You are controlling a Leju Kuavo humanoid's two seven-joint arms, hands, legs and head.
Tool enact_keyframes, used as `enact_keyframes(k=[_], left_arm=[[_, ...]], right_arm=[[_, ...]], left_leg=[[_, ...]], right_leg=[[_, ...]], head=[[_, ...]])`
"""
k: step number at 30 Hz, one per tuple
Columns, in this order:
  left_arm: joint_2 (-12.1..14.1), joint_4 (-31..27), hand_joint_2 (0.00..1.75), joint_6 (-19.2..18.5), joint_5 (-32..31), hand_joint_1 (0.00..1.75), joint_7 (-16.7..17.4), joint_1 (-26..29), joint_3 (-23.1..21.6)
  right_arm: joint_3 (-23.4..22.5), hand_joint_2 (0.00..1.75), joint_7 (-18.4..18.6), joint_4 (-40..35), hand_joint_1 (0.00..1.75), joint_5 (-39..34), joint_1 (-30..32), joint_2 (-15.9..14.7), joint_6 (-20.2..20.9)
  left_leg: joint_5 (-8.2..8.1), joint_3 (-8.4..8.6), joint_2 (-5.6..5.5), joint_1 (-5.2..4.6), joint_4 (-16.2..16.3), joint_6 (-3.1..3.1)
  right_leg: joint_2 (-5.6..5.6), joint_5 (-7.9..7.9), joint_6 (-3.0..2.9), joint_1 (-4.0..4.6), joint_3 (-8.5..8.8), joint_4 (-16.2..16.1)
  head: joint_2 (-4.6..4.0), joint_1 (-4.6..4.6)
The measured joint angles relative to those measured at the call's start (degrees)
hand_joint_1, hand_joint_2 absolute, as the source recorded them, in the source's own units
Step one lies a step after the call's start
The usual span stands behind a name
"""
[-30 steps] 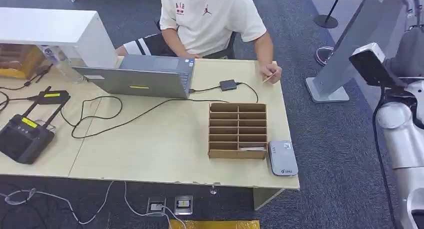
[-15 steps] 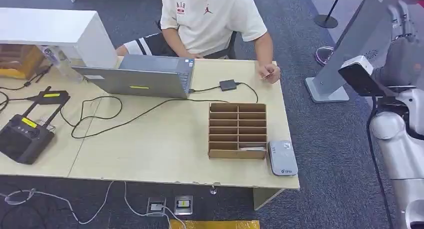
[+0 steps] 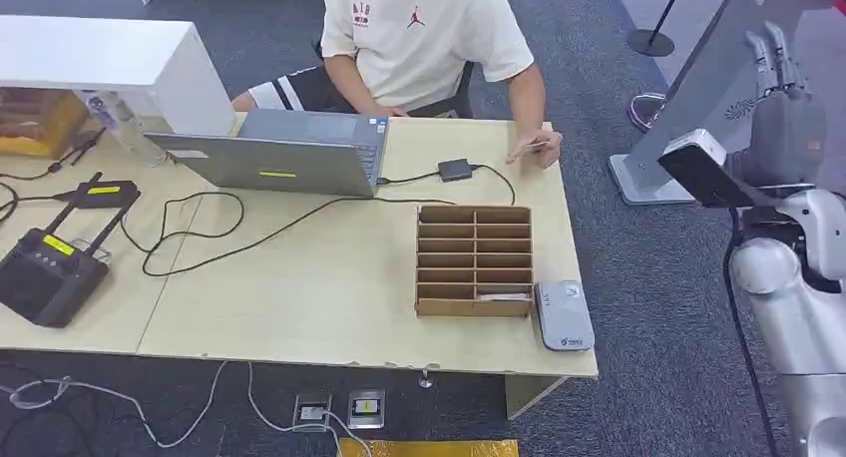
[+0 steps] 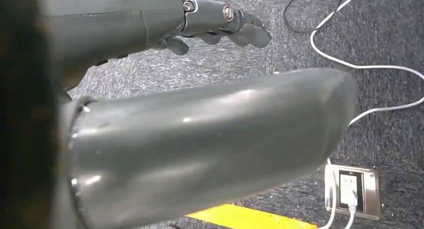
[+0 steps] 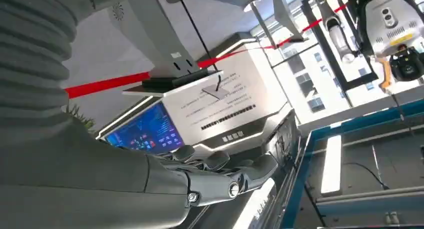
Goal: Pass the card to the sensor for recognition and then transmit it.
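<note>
My right hand (image 3: 781, 108) is raised beside the table's right end with its fingers straight and apart, holding nothing; in the right wrist view the right hand (image 5: 210, 176) is also bare. My left hand (image 4: 220, 21) hangs over the carpet, fingers loosely spread, nothing in it. The grey card sensor (image 3: 564, 315) lies at the table's front right corner. Next to it stands a cardboard slotted box (image 3: 474, 260) with a pale card (image 3: 502, 297) in its nearest slot. A seated person's hand (image 3: 542, 148) at the far right edge pinches a thin card-like piece (image 3: 523, 155).
On the table (image 3: 329, 307) are a laptop (image 3: 274, 160), cables, a small black adapter (image 3: 455, 170) and a black controller (image 3: 45, 272) at the left. A grey kiosk stand (image 3: 698, 98) rises on the carpet at the right. Floor sockets (image 4: 352, 189) sit below the front edge.
My right arm has swung left and lower, bringing the hand's upright fingers fully into the head view. The person's hand has shifted slightly with the thin piece.
</note>
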Motion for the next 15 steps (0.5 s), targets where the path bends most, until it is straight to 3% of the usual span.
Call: enact_keyframes(k=[9,15], left_arm=[[0.0,0.0,0.00,0.0,-0.4,0.00,0.0,0.0,-0.6],[0.0,0.0,0.00,-0.2,-0.5,0.00,0.0,0.0,-1.1]], right_arm=[[0.0,1.75,0.8,-1.0,0.00,0.5,2.3,0.0,1.9],[0.4,1.75,1.0,-1.4,0.00,0.5,3.5,0.0,5.3]], left_leg=[[0.00,-0.01,0.00,0.00,0.0,0.00],[0.00,-0.01,0.00,0.00,0.0,0.00]], right_leg=[[0.00,0.00,0.00,0.00,0.00,0.0],[0.00,0.00,0.00,0.00,0.00,0.0]], head=[[0.00,-0.02],[0.00,-0.02]])
